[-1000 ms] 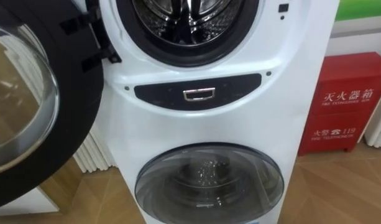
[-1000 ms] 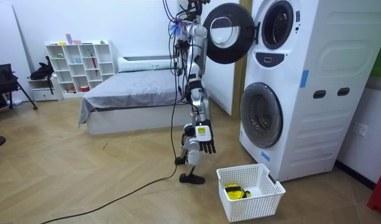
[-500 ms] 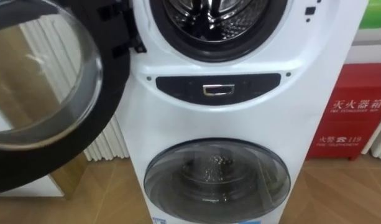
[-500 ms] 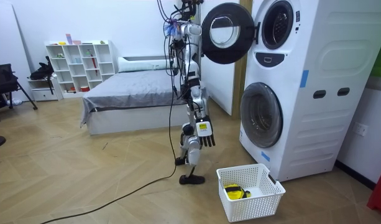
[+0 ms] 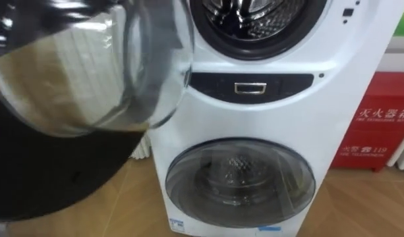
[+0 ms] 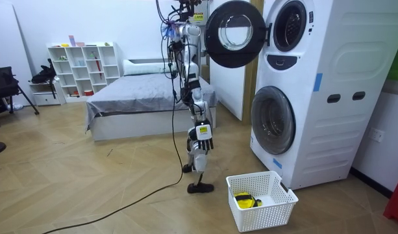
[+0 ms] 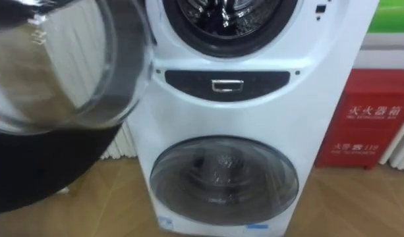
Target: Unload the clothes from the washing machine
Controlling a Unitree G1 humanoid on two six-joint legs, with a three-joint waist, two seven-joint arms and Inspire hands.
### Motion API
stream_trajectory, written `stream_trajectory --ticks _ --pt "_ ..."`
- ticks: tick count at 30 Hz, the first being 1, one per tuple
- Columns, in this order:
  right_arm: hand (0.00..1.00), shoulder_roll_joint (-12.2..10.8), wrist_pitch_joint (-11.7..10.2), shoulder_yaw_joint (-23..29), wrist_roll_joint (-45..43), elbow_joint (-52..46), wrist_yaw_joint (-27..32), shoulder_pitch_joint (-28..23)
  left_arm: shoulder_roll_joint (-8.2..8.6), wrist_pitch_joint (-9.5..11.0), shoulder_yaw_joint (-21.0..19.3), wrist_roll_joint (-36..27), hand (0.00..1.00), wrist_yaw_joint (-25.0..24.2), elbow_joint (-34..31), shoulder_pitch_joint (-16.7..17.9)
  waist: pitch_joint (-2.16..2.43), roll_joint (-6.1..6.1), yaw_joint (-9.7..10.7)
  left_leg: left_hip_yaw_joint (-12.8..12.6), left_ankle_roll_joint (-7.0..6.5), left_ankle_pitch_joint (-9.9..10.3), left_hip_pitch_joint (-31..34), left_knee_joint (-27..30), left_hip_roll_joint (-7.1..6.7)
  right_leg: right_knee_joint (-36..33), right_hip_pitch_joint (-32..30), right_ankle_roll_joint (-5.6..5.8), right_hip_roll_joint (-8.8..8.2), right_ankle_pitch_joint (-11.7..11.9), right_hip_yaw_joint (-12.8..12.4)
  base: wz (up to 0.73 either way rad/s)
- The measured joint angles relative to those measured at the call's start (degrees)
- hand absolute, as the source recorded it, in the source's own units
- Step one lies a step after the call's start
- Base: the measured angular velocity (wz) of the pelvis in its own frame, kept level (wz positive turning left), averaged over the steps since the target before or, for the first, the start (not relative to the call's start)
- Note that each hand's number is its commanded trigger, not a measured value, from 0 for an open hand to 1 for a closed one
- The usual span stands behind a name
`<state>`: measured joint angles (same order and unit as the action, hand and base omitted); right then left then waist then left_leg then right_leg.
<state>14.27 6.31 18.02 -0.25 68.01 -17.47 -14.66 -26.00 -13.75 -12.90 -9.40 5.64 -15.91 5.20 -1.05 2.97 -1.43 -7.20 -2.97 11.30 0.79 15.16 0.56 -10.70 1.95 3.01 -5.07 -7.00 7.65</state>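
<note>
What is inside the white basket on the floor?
A yellow and dark item lies in the white basket. The near wall covers part of the bottom, so more may be hidden.

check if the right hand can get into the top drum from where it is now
Probably not yet. The right hand hangs low at the robot's side, far below the upper drum, and the open door juts out close before the robot. The drum's mouth itself looks unblocked once the arm lifts.
</note>
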Motion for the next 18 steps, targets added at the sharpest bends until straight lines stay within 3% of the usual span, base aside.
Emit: stream_trajectory --ticks 2,4,7,13,15,18 --pt "0.0 0.24 1.0 -1.11 -0.06 -1.96 0.76 0.32 -0.99 -0.12 0.83 0.3 0.0 -0.79 -1.79 -1.44 0.16 1.21 0.77 -0.66 0.67 -0.62 0.34 0.02 0.0 0.13 -1.01 0.39 0.21 -0.41 -1.47 -0.25" --pt "0.0 0.37 1.61 -1.38 0.0 -2.81 1.34 0.66 -2.64 -0.16 1.07 0.56 0.0 -2.33 -3.9 -2.22 0.41 1.89 2.05 -0.84 0.44 -0.99 0.0 -0.52 -0.22 0.12 -1.22 0.35 0.17 -0.18 -1.94 -0.27" --pt "0.0 0.39 3.06 -2.27 -0.06 -3.39 1.31 0.17 -3.78 -0.46 1.34 1.12 0.0 -7.26 -8.85 -2.46 0.61 2.24 3.39 -2.06 0.32 -1.08 -1.19 -1.79 -0.24 0.07 -1.17 0.74 0.21 0.15 -2.78 -0.21" --pt "0.0 0.08 3.15 -2.72 -0.07 -3.19 1.28 0.98 -3.79 2.02 1.36 -0.09 0.0 -13.66 -15.04 -10.28 0.67 1.32 4.89 -3.69 0.86 -1.02 -4.14 -4.32 -0.15 0.12 -0.37 -0.28 0.77 -0.39 -2.87 -0.16" --pt "0.0 -0.1 3.32 -3.3 0.04 -3.19 1.75 1.11 -3.14 1.97 1.39 -0.17 0.0 -15.1 -15.41 -10.39 0.72 1.26 5.75 -3.65 1.28 -0.7 -4.75 -4.71 0.08 0.24 0.09 -0.52 1.07 -1.07 -2.89 -0.04" --pt "0.0 -0.46 3.28 -4.7 0.27 -2.72 3.36 2.27 -0.55 1.98 3.96 0.35 0.0 -16.58 -16.49 -11.92 0.89 1.51 6.0 -3.64 1.82 -0.37 -4.75 -4.77 0.7 0.85 0.42 -0.82 1.73 -1.12 -2.88 -0.02"
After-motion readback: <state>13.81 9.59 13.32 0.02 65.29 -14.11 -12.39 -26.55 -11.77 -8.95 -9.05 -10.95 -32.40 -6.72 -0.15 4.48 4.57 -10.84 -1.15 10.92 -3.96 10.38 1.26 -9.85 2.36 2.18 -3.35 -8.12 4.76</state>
